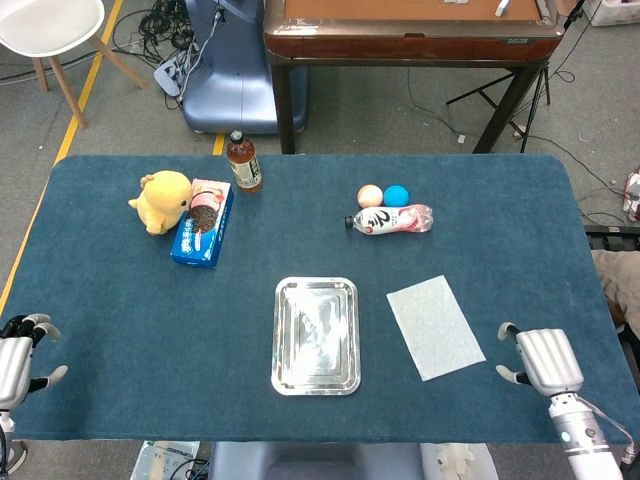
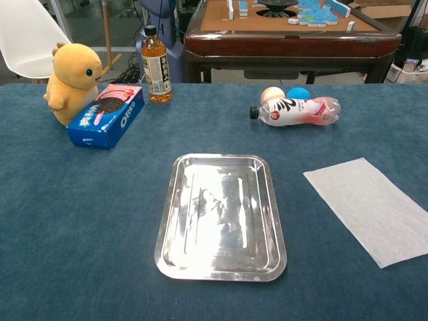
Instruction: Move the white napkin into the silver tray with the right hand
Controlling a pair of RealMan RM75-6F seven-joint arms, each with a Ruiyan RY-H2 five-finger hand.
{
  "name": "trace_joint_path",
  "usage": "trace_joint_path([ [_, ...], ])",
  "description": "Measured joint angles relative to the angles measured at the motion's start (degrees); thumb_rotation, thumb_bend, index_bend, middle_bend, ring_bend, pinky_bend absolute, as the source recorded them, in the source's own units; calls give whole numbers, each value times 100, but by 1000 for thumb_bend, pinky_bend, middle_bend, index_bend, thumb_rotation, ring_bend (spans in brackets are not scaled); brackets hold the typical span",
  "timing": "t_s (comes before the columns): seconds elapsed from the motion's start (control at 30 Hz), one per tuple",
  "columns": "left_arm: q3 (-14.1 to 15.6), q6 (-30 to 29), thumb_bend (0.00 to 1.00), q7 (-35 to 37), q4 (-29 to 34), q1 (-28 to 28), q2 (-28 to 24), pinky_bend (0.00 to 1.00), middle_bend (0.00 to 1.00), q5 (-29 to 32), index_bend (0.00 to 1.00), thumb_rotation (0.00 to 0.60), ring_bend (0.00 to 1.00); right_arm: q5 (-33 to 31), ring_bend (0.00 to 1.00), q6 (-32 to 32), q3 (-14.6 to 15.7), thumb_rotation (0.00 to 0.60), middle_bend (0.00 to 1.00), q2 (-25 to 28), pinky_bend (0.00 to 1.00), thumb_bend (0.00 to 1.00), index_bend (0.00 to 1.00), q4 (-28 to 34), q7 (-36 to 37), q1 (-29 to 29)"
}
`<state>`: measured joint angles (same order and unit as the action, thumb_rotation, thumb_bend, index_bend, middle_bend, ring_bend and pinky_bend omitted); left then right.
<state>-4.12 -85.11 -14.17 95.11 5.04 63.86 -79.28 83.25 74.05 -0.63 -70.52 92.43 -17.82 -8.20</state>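
Note:
The white napkin (image 1: 435, 326) (image 2: 370, 208) lies flat on the blue table, just right of the silver tray (image 1: 281, 372) (image 2: 166, 254), which holds nothing. My right hand (image 1: 540, 361) hovers over the table's near right part, a short way right of the napkin's near corner, fingers apart and holding nothing. My left hand (image 1: 15, 354) sits at the table's near left edge, partly cut off by the frame, fingers loosely spread and holding nothing. Neither hand shows in the chest view.
At the back left stand a yellow plush toy (image 1: 160, 200), a blue Oreo box (image 1: 203, 224) and a brown tea bottle (image 1: 243, 162). A lying plastic bottle (image 1: 393, 219) with an orange ball (image 1: 370, 195) and a blue ball (image 1: 397, 195) is behind the napkin.

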Motion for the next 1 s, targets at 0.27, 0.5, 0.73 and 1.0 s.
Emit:
trace_joint_path([
  [0.27,-44,-69,35,109,82,-43,-132,408,309,30,464,600,223,20,1000,-338,127,600,1000,-620,1000,0,451,-279,-223,-179],
  [0.5,-72,-91,35,168,107,-64,-194,410,309,66,464,600,223,171,1000,-501,197,600,1000,-1043,1000,0,451,-645,-233,-339],
  [0.73,-75,-84,35,187,114,-71,-212,412,309,81,464,600,224,315,1000,-542,206,600,1000,-1277,1000,0,451,-871,-116,-468],
  [1.0,-83,-87,35,221,144,-81,-250,413,309,94,464,600,223,333,1000,-565,234,600,1000,-1397,1000,0,451,-974,-71,-515],
])
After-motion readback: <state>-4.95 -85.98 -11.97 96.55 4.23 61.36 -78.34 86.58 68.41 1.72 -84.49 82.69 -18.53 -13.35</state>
